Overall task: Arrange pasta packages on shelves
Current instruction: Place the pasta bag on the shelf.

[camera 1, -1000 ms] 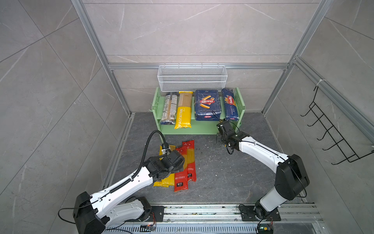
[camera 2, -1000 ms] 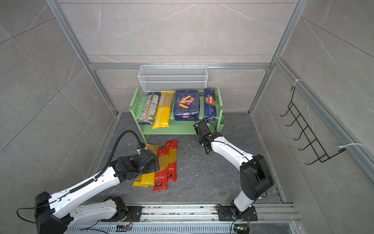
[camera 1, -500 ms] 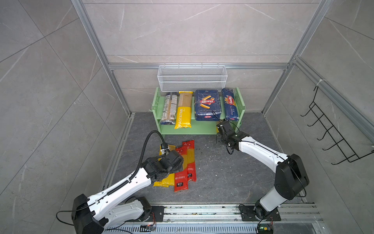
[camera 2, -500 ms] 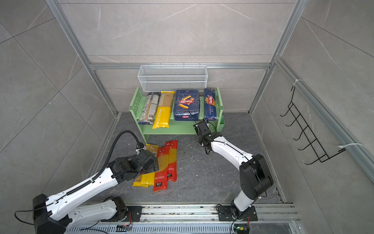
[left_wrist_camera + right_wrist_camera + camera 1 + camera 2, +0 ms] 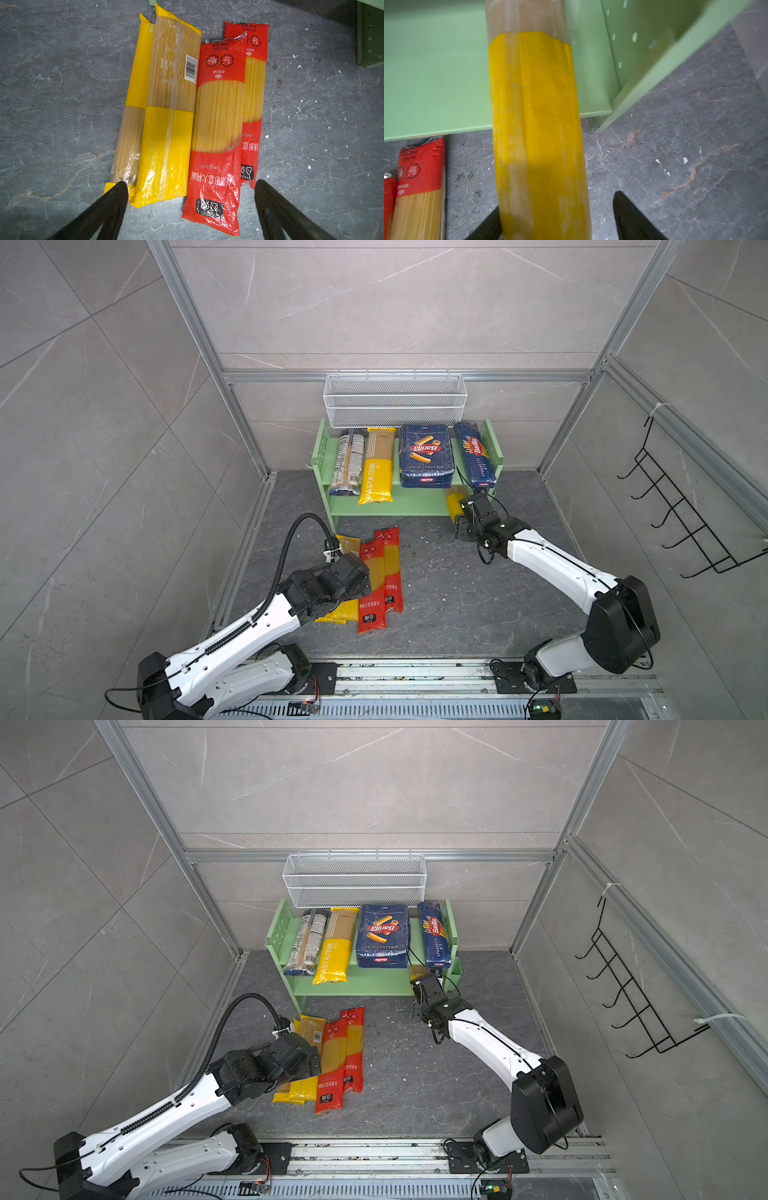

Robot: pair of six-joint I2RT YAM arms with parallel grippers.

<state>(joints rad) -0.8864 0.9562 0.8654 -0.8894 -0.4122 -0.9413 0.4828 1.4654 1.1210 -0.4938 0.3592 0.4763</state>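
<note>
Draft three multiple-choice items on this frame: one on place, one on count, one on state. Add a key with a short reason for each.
1. Where does the wide blue Barilla pack lie?
A) on the lower board of the green rack
B) on the rack's top board
C) leaning against the rack's side, outside it

2. How many red spaghetti bags lie on the floor?
A) two
B) three
C) five

3. How do the jaws of the left gripper stand?
A) shut on a yellow bag
B) shut on nothing
C) open, above the bags

Key:
1 B: both top views show it flat on the top board, between a yellow pack and a narrow blue one.
2 A: the left wrist view shows two red bags side by side, overlapping.
3 C: the left wrist view shows the two fingers wide apart and gripping nothing.
</note>
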